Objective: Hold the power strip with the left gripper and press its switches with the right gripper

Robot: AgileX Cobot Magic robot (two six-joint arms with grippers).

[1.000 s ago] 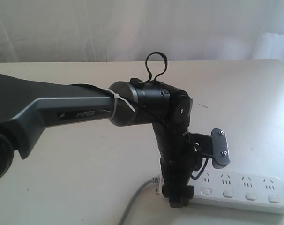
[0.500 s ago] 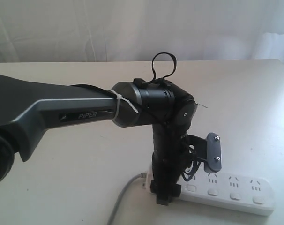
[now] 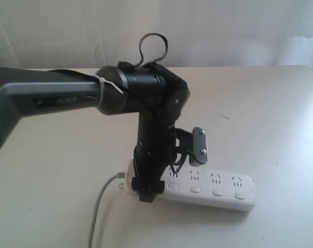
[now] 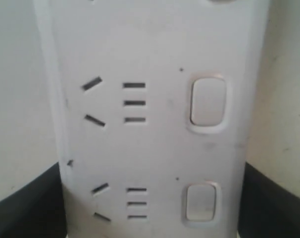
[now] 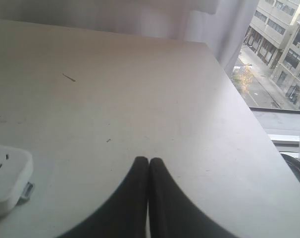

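The white power strip (image 3: pixel 208 188) is held a little above the table, its grey cord (image 3: pixel 98 209) trailing off its left end. My left gripper (image 3: pixel 155 183) points straight down over that left end, shut on the strip. In the left wrist view its black fingers (image 4: pixel 26 208) press both long sides of the power strip (image 4: pixel 150 139), and two switches (image 4: pixel 208 101) show beside the socket slots. A row of switches (image 3: pixel 217 192) runs along the strip's near side. My right gripper (image 5: pixel 148 161) is shut and empty, well above bare table, with the power strip (image 5: pixel 6 178) end off to one side.
A flat black pad with two screws (image 3: pixel 199 146) sticks out behind the left wrist. A white curtain (image 3: pixel 223 31) hangs behind the table. In the right wrist view the table edge (image 5: pixel 249 106) meets a window onto a street.
The left arm has swung left and a little away from the camera, and the power strip has been carried left above the table with it.
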